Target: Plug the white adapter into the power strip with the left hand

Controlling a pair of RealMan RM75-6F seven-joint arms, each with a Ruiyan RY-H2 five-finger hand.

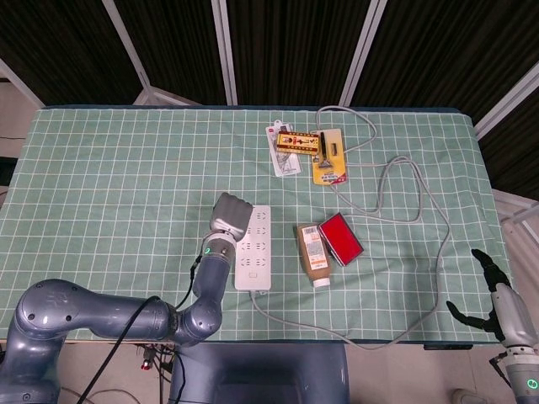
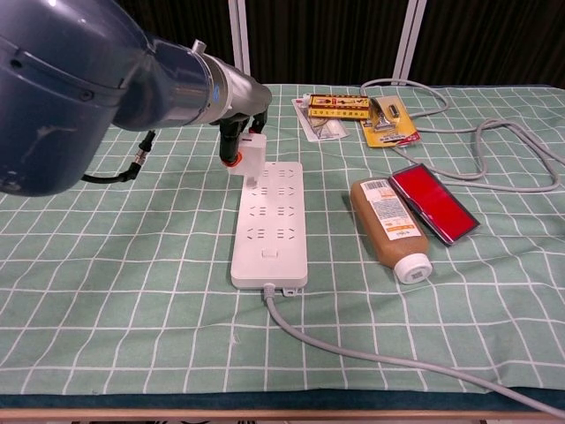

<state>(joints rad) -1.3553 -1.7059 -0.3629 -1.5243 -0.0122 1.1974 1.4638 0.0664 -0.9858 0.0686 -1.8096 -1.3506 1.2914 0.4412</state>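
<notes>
Green cloth [image 2: 106, 291]; adapter [image 2: 251, 157] half-hidden by fingers [image 2: 231, 152]

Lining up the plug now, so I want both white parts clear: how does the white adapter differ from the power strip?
The white adapter is a small block; the power strip is a long flat slab with rows of sockets. The adapter is held in the left hand above the strip's far left end; the strip lies flat on the table. The strip trails a grey cable; the adapter shows none. Both are white plastic.
</notes>
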